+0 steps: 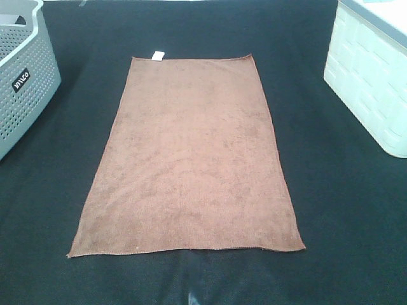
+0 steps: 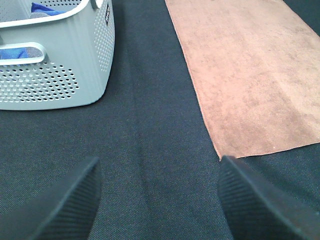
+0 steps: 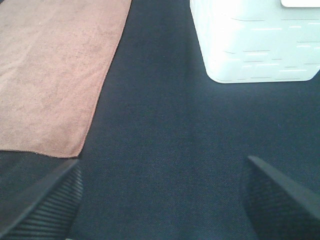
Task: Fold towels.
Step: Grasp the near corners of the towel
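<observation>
One brown towel [image 1: 191, 159] lies spread flat and unfolded on the dark cloth-covered table, long side running away from me, with a small white tag [image 1: 158, 56] at its far left corner. Neither arm shows in the exterior high view. My left gripper [image 2: 159, 200] hovers open over bare dark cloth, off the towel's [image 2: 250, 75] near left corner. The right gripper [image 3: 162, 200] is open too, over the dark cloth beside the towel's [image 3: 50, 75] near right corner. Nothing sits between either pair of fingers.
A grey perforated basket [image 1: 22, 82] stands at the far left; in the left wrist view the basket [image 2: 55, 65] holds blue cloth. A white bin [image 1: 372, 82] stands at the far right, also seen as a white bin [image 3: 255, 45] in the right wrist view.
</observation>
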Action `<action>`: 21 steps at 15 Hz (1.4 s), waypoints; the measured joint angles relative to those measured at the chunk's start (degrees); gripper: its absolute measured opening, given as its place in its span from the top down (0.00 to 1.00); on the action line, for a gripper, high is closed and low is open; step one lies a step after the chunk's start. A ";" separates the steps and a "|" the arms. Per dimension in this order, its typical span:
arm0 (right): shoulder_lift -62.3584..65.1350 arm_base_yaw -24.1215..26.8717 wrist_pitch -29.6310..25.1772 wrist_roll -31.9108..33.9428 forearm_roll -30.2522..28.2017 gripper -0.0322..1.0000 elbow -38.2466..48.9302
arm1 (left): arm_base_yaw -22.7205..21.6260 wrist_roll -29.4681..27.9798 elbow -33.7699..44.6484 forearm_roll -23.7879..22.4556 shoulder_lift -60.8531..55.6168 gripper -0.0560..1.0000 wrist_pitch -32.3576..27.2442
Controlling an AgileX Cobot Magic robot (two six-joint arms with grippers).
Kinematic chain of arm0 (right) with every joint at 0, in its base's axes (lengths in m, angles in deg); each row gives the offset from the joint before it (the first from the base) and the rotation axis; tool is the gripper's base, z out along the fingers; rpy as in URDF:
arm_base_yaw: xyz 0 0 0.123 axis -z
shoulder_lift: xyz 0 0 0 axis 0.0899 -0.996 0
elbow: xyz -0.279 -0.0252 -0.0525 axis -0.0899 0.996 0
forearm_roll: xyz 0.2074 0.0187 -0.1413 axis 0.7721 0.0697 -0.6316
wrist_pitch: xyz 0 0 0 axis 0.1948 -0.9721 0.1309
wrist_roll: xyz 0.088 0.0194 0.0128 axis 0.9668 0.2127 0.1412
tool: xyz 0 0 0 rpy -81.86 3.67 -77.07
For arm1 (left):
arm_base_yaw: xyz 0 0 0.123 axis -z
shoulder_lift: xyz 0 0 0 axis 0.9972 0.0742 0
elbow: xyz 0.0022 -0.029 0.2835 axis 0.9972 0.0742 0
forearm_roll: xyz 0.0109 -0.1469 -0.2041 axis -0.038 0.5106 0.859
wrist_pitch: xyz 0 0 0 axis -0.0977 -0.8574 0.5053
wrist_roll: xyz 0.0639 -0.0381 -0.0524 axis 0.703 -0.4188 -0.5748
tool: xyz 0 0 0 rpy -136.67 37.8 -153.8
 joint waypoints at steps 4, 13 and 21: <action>0.00 0.00 0.00 0.00 0.00 0.19 0.00 | 0.00 0.00 0.00 0.00 0.00 0.34 0.00; 0.00 0.00 0.00 0.00 0.00 0.19 0.00 | 0.00 0.00 0.00 0.00 0.00 0.34 0.00; 0.00 0.00 0.00 0.00 0.00 0.19 0.00 | 0.00 0.00 0.00 0.00 0.00 0.34 0.00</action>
